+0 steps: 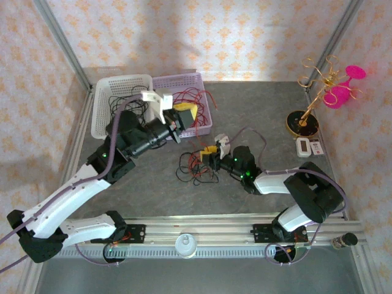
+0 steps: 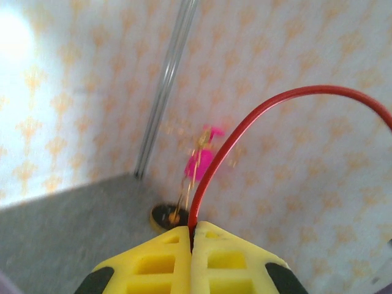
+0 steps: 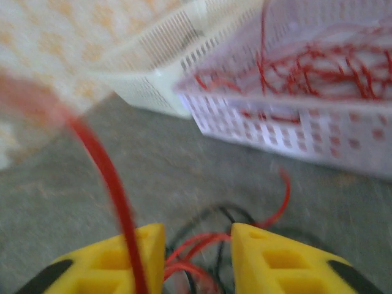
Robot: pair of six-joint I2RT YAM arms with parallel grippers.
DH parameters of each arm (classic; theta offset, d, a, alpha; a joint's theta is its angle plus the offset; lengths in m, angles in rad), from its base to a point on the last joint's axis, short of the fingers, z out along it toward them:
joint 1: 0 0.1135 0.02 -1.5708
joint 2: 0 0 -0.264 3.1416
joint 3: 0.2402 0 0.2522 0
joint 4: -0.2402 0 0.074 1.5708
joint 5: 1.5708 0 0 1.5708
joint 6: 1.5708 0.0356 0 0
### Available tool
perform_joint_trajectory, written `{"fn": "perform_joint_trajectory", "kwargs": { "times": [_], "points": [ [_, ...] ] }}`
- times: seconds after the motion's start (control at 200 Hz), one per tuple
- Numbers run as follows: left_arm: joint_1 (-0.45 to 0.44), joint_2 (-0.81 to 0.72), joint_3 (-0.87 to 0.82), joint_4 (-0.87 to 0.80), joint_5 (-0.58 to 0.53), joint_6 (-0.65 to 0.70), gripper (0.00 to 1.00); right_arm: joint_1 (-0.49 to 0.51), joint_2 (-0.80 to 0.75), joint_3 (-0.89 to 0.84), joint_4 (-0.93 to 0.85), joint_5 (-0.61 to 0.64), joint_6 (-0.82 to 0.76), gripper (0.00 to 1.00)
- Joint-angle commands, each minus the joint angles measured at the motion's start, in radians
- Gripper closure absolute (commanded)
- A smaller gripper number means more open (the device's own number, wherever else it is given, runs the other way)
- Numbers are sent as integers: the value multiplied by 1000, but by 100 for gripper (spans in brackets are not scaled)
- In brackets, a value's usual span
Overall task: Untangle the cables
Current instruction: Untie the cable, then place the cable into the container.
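Observation:
A tangle of red and black cables lies on the grey table, in front of the baskets. My right gripper hovers low at its right end, open. Red and black strands lie between its yellow fingers, and one red strand rises past the left finger. My left gripper is raised over the lilac basket. It is shut on a red cable, which arcs up and to the right from its fingertips.
A white basket holding black cables stands beside the lilac basket, which holds red cables. At the far right are a gold wire stand with pink pieces and a small white device. The enclosure walls are close.

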Motion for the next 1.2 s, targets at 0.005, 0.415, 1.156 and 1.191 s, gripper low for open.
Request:
{"fn": "perform_joint_trajectory", "kwargs": {
  "times": [0.005,0.415,1.156,1.191],
  "points": [
    [-7,-32,90,80,-28,38,100,2,20,-38,-40,36,1,64],
    [-7,4,236,30,-67,103,100,2,26,-49,-70,119,22,82],
    [-1,216,683,120,-491,601,100,2,-79,-119,-160,220,123,64],
    [5,234,693,126,-502,617,100,3,-109,-113,-185,214,124,63]
  ]
}}
